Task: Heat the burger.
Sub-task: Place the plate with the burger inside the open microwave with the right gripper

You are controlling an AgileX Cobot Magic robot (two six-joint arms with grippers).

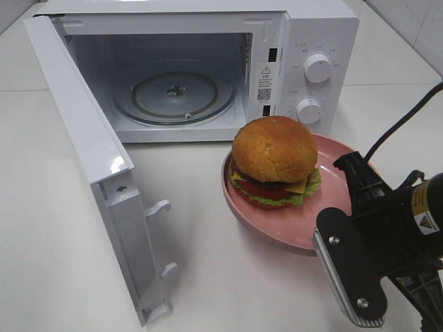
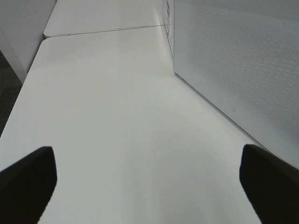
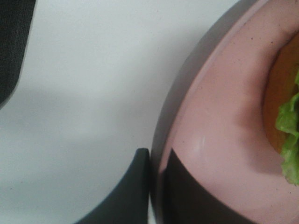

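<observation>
Now your right gripper [image 3: 156, 156] pinches the dish [image 1: 277, 225] rim; your left gripper [image 2: 147, 175] hangs spread. Tilt on lifting, and the burger [image 1: 275, 149] could slide off.

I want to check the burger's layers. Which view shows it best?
Exterior high: the whole burger shows on the dish, bun to lettuce. Right wrist catches only a sliver of its edge; left wrist shows none of it.
</observation>
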